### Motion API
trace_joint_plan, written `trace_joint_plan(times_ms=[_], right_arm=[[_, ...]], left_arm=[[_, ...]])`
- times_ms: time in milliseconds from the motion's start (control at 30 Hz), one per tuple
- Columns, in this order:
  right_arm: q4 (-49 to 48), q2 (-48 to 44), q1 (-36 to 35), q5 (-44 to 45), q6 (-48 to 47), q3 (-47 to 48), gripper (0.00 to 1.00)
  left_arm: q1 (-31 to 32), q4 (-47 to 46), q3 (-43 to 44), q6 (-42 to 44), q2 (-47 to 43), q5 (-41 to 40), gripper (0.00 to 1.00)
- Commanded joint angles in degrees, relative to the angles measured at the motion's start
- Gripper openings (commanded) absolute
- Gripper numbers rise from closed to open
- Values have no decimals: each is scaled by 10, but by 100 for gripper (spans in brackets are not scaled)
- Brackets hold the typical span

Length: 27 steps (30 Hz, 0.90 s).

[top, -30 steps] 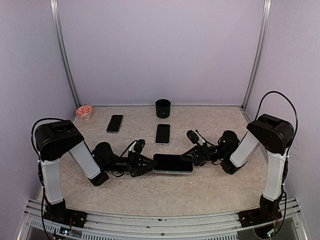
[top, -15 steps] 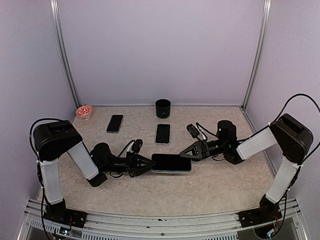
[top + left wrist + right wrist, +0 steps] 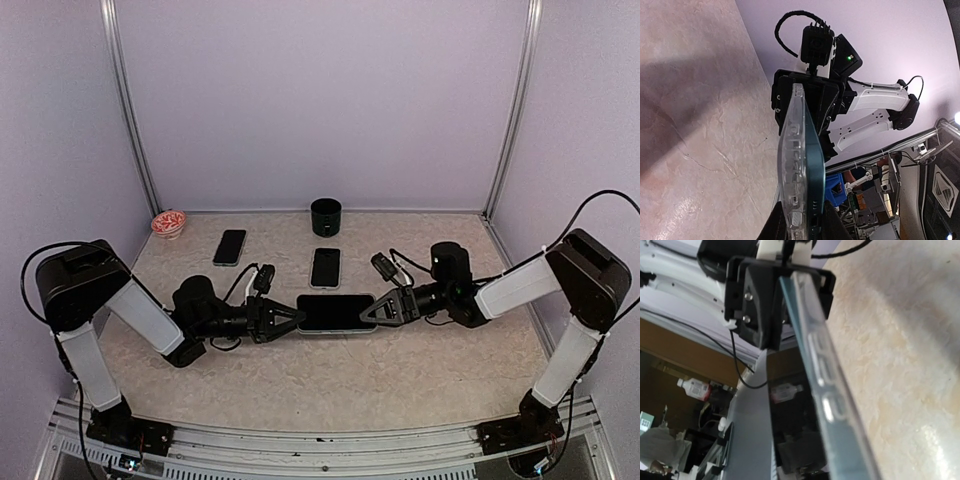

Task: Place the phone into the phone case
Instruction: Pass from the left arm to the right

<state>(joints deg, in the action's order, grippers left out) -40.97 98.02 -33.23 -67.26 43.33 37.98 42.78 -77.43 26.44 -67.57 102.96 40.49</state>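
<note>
Purple walls, with a pale table point(image 3: 300, 385) below. Found the phone point(image 3: 816, 165) in the middle, between the left hand point(image 3: 296, 317) and the right hand point(image 3: 366, 311), maybe held a little above the table and pressed flat against the clear phone case point(image 3: 792, 165). Saw the left hand pinched tight on one end of phone and phone case. Could not tell about the right hand at the other end: gripping or only touching. Looked like the pushing-in step, nearly done. Needed next, probably: a firm squeeze to snap every edge in. Saw a black cup point(image 3: 326, 216) at the back, too dark inside to tell, and a little bowl point(image 3: 168, 222) holding red and white bits.
</note>
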Motion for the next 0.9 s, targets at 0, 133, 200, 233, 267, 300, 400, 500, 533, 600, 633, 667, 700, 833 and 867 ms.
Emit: trace_joint_plan(times_ms=[0, 133, 200, 233, 267, 300, 400, 500, 533, 600, 633, 667, 700, 833, 867], right_arm=[[20, -16, -16, -13, -26, 3, 32], [58, -20, -16, -1, -53, 19, 18], [81, -21, -16, 8, -70, 26, 7], [95, -19, -17, 12, -80, 30, 3], [106, -19, -17, 15, -91, 33, 0], [114, -17, -17, 19, -94, 34, 0], [118, -14, -17, 22, -99, 32, 0], [101, -12, -17, 19, -91, 29, 0], [87, -11, -17, 15, -81, 26, 0], [52, -10, -17, 4, -59, 17, 0], [37, -9, -16, -2, -49, 14, 0], [26, -9, -16, -5, -43, 12, 0], [19, -8, -15, -8, -37, 10, 0], [-13, -2, -10, -21, -16, 4, 0], [-20, 0, -9, -23, -9, 2, 0]], left_arm=[[-4, -15, 3, 18, -14, -21, 0], [-4, -12, 2, 15, -12, -20, 0], [-5, -1, 0, 17, -16, -23, 0], [-5, 6, 0, 19, -19, -25, 2], [-5, 18, 0, 23, -24, -28, 5], [-5, 26, 0, 27, -28, -32, 6], [-4, 59, 2, 40, -45, -42, 9], [-4, 61, 4, 42, -52, -36, 18], [-4, 55, 5, 41, -53, -32, 22], [-4, 35, 5, 35, -51, -17, 25], [-4, 19, 4, 29, -48, -10, 26], [-4, 3, 3, 23, -45, -2, 27], [-4, -15, 3, 15, -42, 5, 28], [-4, -98, -3, -24, -21, 27, 32], [-4, -115, -4, -31, -18, 29, 32]])
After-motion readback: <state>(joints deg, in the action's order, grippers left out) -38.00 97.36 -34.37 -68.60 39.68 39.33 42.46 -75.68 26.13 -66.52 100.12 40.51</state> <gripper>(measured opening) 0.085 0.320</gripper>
